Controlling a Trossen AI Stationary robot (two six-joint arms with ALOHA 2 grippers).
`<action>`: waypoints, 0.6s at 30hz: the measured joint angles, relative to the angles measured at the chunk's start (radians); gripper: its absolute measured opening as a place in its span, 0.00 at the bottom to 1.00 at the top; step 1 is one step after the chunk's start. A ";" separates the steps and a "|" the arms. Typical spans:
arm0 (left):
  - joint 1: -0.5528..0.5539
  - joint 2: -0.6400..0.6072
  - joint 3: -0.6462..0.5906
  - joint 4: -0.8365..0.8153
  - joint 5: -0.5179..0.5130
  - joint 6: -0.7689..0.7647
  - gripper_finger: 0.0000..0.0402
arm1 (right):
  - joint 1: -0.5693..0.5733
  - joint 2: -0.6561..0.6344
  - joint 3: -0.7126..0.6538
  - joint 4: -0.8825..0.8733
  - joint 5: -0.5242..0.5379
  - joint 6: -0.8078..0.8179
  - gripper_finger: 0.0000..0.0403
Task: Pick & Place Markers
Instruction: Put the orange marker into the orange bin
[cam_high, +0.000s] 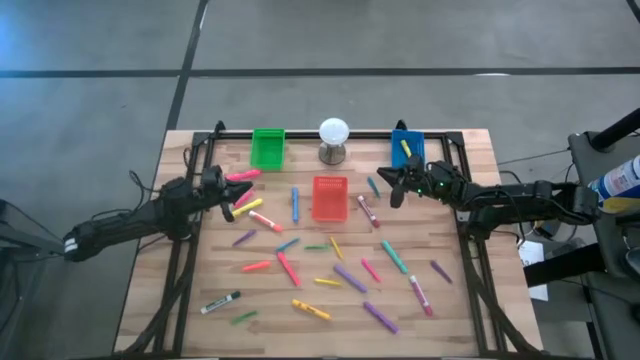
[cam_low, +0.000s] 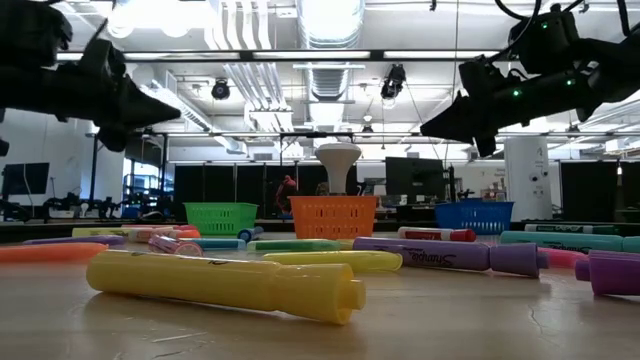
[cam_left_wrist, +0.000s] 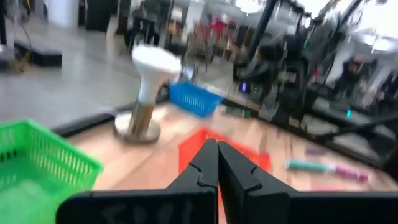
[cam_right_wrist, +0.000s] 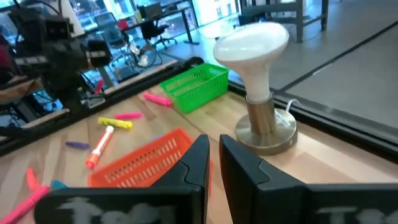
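both arms hover empty between picks: left gripper (cam_high: 229, 197) fingers pressed together at nine o'clock, right gripper (cam_high: 392, 187) fingers slightly parted at two o'clock above markers (cam_high: 348, 277) scattered on the bench (cam_high: 470, 310).

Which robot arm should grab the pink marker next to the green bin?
Probably the left. The left gripper hangs just beside that pink marker, while the right gripper is across the table near the blue bin.

From my seat the left wrist view is smeared, so the markers (cam_left_wrist: 323, 168) beyond the red bin (cam_left_wrist: 249, 155) are only streaks, and the low view's edge cuts off the purple marker (cam_low: 612, 272) at far right.
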 joint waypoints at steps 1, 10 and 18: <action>0.000 0.024 0.014 -0.028 0.017 0.007 0.01 | 0.000 0.000 0.000 0.000 0.000 -0.003 0.08; 0.000 0.280 0.152 -0.099 0.039 0.098 0.03 | 0.000 0.000 0.000 -0.003 0.000 -0.011 0.08; 0.000 0.509 0.288 -0.171 -0.021 0.145 0.03 | 0.000 0.000 -0.004 -0.004 -0.001 -0.014 0.08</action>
